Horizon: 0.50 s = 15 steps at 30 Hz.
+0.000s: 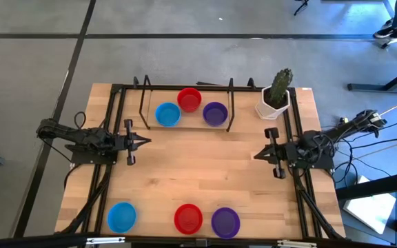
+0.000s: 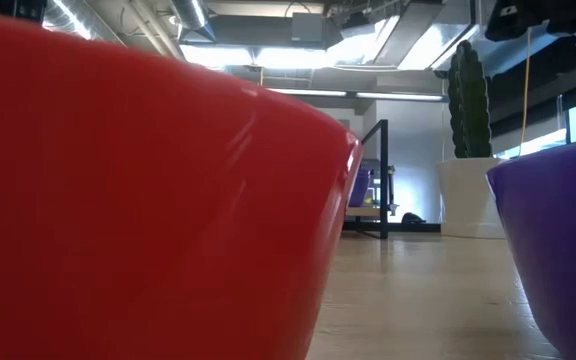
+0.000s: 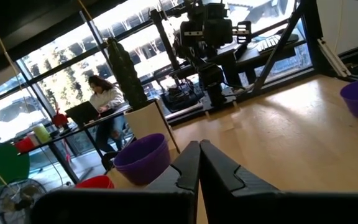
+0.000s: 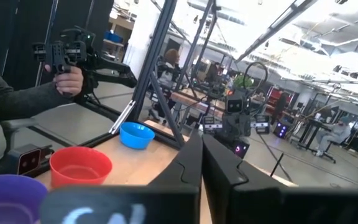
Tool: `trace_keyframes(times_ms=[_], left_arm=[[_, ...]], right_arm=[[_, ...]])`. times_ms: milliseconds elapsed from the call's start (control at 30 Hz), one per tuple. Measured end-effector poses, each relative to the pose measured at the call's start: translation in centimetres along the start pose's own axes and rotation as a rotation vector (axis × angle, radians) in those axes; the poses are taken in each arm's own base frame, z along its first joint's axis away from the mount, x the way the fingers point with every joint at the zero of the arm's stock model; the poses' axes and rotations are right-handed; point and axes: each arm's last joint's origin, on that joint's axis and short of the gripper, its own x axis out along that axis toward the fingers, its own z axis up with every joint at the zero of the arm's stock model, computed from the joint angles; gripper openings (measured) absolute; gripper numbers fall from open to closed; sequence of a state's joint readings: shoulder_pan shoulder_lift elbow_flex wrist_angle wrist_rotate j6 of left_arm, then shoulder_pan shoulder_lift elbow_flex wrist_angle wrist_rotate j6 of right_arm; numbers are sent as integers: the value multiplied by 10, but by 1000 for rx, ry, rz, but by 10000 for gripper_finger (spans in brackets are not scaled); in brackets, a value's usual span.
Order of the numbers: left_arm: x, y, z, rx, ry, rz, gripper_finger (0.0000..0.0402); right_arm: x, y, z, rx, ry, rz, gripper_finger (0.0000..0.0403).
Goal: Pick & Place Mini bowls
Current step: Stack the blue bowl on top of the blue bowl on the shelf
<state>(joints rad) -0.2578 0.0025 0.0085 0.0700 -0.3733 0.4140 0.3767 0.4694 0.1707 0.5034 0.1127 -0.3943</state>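
Six mini bowls (image 1: 191, 99) are set in two rows on the counter (image 1: 205, 165); the left claw (image 1: 145, 142) and right claw (image 1: 257, 155) are closed, empty.

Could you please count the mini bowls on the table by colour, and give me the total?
Blue mini bowls: 2
Red mini bowls: 2
Purple mini bowls: 2
Total: 6
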Motion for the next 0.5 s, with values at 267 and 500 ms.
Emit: trace_keyframes(times_ms=[267, 500], left_arm=[[0, 0, 0, -97, 2, -10, 8], [0, 0, 0, -80, 2, -11, 4]], right_arm=[[0, 0, 0, 24, 0, 0, 8], [0, 0, 0, 11, -1, 0, 10]])
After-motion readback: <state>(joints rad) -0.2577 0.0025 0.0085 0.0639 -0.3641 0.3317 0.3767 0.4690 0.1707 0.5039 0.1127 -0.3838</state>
